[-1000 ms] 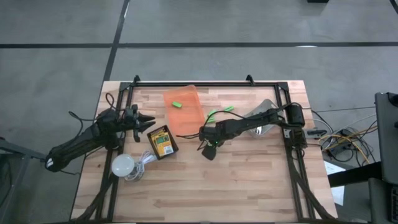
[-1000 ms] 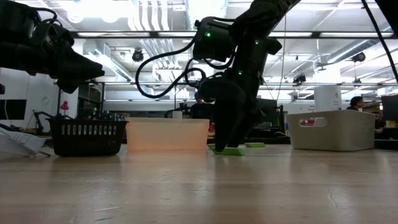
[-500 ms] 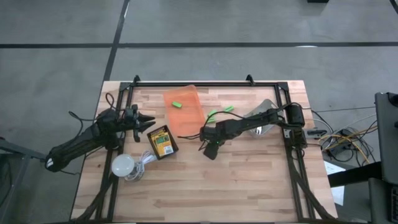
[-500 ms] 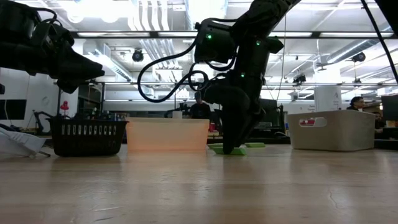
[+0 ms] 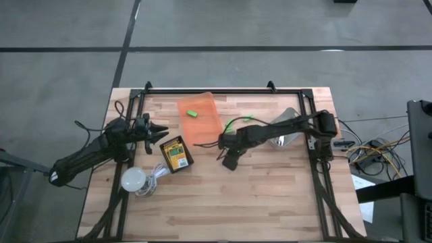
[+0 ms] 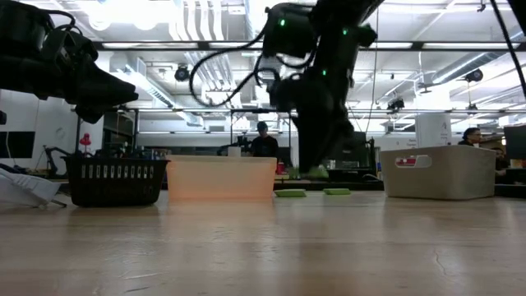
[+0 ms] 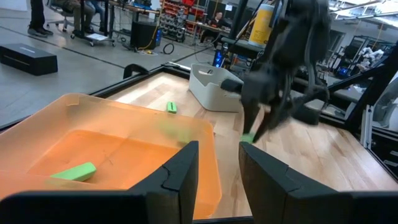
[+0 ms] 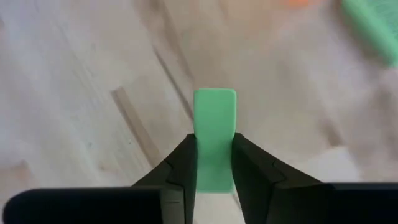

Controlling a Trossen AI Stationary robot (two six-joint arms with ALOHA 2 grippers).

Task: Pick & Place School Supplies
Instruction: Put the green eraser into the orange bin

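Above the table, right gripper [image 8: 214,177] clamped on green block [image 8: 214,134]

From overhead, you can't see the small bright green block [image 8: 214,140]; the right gripper [image 5: 228,160] hides it.

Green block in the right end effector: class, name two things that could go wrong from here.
1. The right end effector pinches the green block around its middle; part of it sticks out past the fingertips, so it may swivel or slip out.
2. The orange tray lies close beside the raised arm, and its wall looks tall in the low view; a low carry could knock the block against the rim.
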